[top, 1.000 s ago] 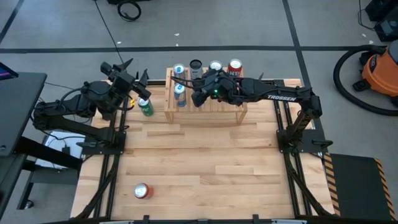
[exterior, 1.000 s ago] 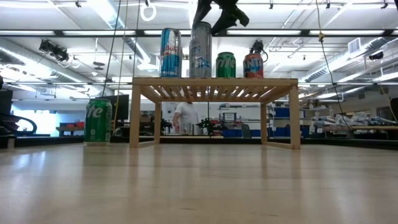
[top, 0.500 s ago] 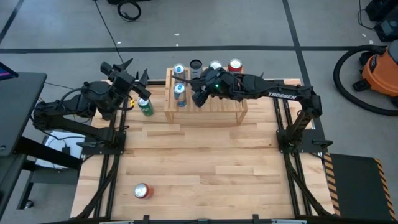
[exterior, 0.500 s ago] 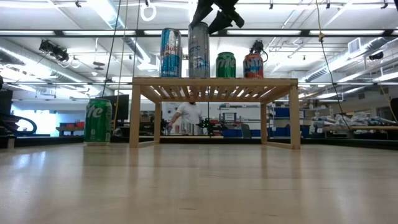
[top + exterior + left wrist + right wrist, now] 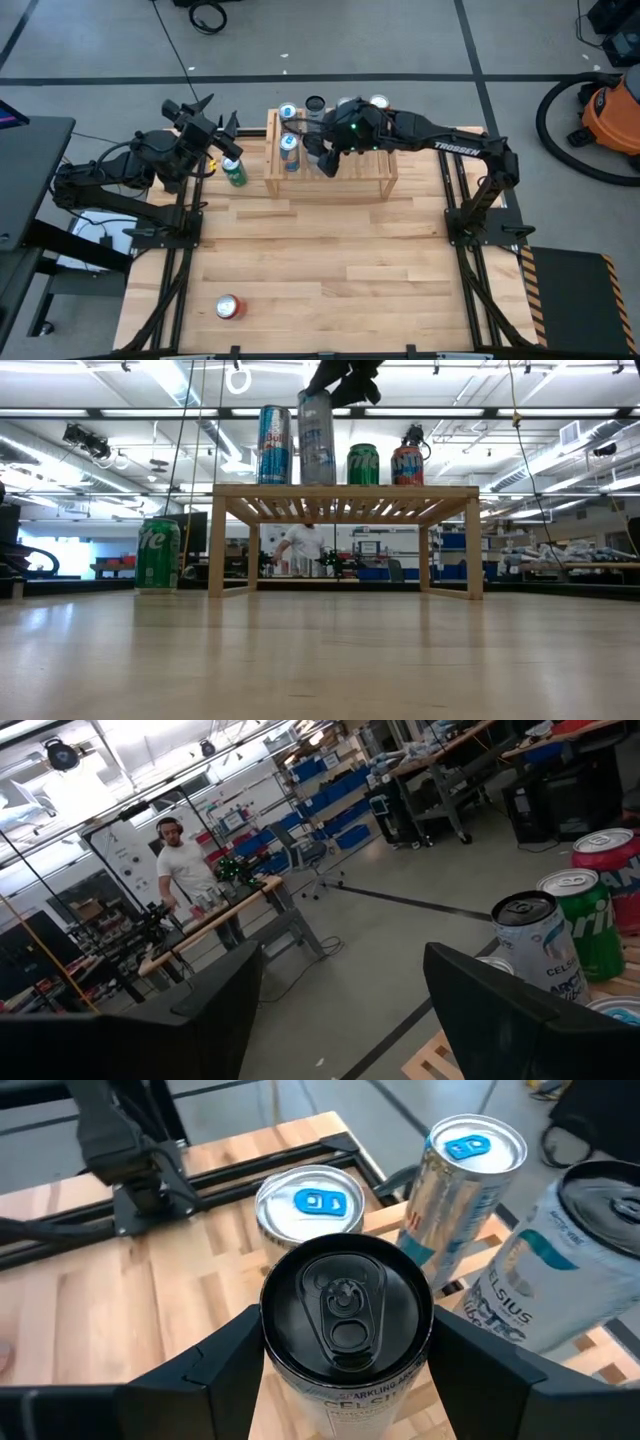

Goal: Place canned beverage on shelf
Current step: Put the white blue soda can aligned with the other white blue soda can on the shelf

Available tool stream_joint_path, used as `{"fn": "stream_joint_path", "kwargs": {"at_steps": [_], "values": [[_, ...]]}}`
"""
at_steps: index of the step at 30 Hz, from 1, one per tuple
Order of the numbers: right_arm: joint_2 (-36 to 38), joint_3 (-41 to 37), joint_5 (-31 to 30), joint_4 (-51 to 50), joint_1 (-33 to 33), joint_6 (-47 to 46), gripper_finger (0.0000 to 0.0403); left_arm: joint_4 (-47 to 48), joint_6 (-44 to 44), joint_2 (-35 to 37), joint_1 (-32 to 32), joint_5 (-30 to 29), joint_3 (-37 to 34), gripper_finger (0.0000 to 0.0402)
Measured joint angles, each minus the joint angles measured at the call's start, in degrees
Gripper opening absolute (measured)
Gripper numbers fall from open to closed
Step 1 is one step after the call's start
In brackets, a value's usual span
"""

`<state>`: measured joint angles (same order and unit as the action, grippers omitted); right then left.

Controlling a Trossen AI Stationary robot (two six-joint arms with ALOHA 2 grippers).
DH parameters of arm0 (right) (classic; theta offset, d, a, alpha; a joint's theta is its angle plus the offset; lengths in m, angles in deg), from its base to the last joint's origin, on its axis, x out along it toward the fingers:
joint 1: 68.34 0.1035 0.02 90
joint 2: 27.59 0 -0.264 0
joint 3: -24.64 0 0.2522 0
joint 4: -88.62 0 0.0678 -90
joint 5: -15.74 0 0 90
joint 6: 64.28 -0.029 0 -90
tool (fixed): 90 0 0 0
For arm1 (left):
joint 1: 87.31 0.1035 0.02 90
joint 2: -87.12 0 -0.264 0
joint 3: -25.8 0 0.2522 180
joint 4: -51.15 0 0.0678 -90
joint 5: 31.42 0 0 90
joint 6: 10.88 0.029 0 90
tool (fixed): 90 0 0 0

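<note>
The wooden counter (image 5: 330, 260) lies mostly bare in its near half, with only a red can (image 5: 228, 307) lying near its front left edge. The shelf (image 5: 330, 175) stands at the far edge. Above its front rail, the right end effector (image 5: 325, 163) holds a black-topped silver can (image 5: 345, 1315) between its fingers, just beside two blue-tabbed cans (image 5: 308, 1203). A green can (image 5: 235, 173) stands left of the shelf, by the left end effector (image 5: 222, 140), whose fingers stand partly apart on nothing.
</note>
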<state>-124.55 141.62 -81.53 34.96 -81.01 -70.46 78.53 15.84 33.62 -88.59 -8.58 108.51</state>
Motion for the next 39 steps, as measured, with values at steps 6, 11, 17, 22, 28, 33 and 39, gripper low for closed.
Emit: {"fn": "stream_joint_path", "kwargs": {"at_steps": [6,11,17,22,28,33,39], "values": [[0.01,0.0,2.79,0.41,-3.13,2.19,0.0253,-0.02,-0.07,0.0,0.0,0.02,0.0,0.0282],[0.08,0.0,5.61,0.37,-4.36,2.39,0.0254,-0.02,-0.11,0.0,0.0,0.02,0.02,0.0282],[0.19,0.02,7.17,-0.49,-4.35,2.96,0.027,-0.03,-0.46,0.0,-0.01,0.02,0.0,0.0282],[0.22,0.02,7.28,-0.78,-4.35,3.29,0.0293,-0.04,-0.59,0.0,-0.02,0.02,0.0,0.0282],[0.14,0.02,7.12,-1.36,-4.35,4.09,0.0308,-0.04,-0.59,0.0,-0.01,0.02,0.0,0.0282],[0.14,0.02,7.07,-1.64,-4.24,6.3,0.0314,-0.04,-0.59,0.0,0.0,0.02,0.0,0.0282],[0.91,0.0,6.82,-1.19,-4.11,6.8,0.0321,-0.04,-0.6,0.0,0.0,0.02,0.01,0.0282]]}}
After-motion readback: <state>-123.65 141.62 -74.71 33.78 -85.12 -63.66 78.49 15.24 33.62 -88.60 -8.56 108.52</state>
